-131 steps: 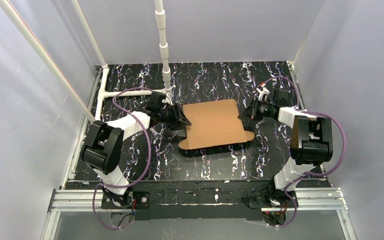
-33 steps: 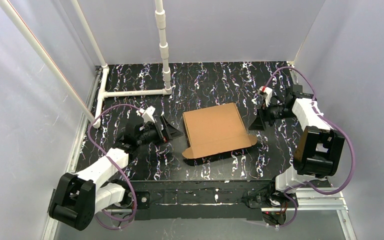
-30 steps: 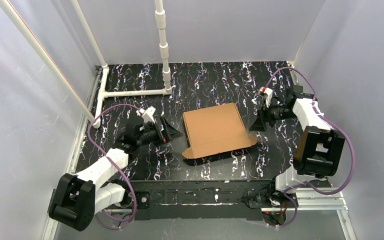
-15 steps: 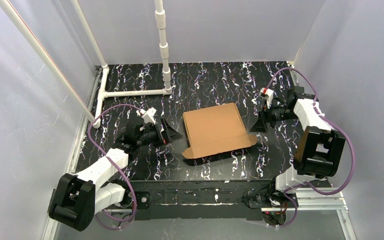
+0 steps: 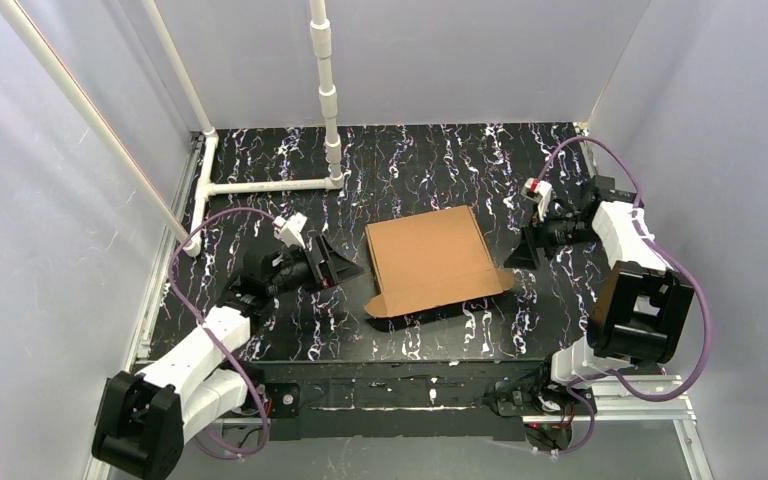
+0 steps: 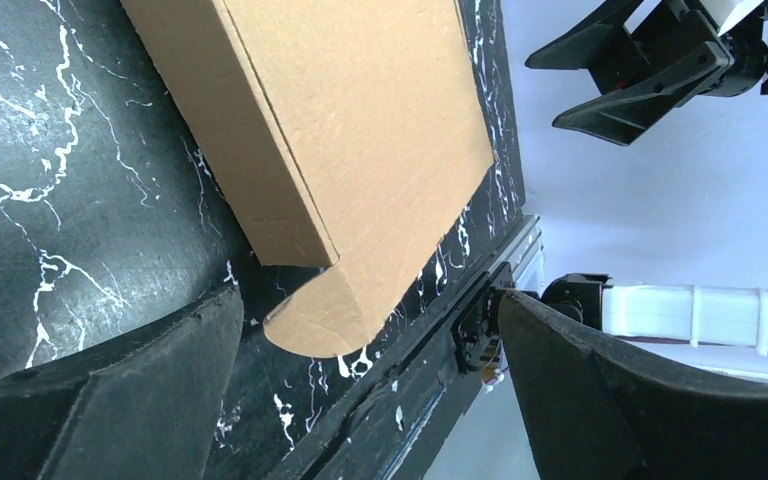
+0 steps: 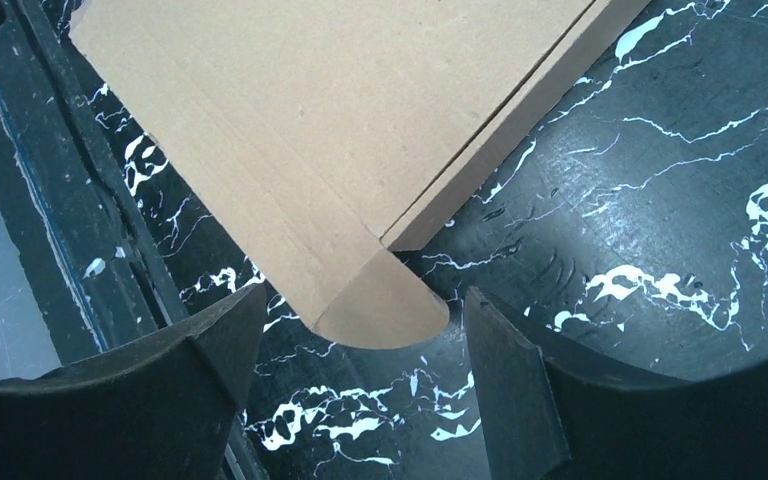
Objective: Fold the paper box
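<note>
While the paper box [image 5: 428,258] is lying flat on the black marbled table [image 5: 410,160] between the two arms, lid down and rounded tabs protruding at its near corners, the left gripper [image 5: 345,262] is standing beside its left edge, jaws spread wide, gripping nothing. The right gripper [image 5: 516,250] is standing near the right edge, jaws likewise parted and empty.

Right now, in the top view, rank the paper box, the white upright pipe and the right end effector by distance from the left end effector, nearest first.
1. paper box, just right of the left end effector, not touching it.
2. white upright pipe, standing behind it toward the back wall.
3. right end effector, across the box on the far right side.
</note>
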Robot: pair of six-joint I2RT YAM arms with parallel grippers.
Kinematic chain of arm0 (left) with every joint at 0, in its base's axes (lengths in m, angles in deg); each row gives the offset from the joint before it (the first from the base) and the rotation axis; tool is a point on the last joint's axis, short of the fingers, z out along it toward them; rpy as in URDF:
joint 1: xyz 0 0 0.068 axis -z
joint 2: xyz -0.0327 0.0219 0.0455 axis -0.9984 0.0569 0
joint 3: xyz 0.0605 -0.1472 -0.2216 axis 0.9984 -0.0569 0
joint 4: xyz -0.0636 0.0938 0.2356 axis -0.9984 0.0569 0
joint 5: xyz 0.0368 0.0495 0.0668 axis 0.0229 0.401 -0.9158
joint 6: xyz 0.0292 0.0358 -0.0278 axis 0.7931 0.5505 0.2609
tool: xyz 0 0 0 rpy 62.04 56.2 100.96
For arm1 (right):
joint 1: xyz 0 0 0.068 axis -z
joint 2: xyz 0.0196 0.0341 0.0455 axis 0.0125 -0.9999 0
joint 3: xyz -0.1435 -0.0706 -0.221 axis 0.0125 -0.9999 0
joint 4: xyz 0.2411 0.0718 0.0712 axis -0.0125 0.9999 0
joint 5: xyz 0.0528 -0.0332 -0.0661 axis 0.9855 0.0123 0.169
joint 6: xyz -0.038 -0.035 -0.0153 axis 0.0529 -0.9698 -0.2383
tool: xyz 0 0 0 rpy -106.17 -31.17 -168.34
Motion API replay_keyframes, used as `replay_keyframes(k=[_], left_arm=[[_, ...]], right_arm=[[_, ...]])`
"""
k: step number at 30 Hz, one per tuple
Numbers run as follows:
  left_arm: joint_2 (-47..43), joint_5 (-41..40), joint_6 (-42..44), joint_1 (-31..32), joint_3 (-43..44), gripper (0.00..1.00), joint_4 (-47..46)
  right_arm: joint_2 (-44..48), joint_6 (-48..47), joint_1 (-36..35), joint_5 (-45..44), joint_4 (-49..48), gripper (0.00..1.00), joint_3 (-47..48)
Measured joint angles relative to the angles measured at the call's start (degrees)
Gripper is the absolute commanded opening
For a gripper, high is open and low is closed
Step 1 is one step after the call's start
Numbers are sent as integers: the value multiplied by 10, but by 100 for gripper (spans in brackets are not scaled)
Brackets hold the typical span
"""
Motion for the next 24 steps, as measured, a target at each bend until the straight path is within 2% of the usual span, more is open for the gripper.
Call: replay_keyframes(k=[17, 24], left_arm=[[-148, 38, -28, -4, -52, 98, 46], [-168, 59, -36, -4, -53, 98, 66]], right_arm=[[62, -78, 79, -7, 88, 82, -22], [70, -81, 102, -13, 98, 82, -26]])
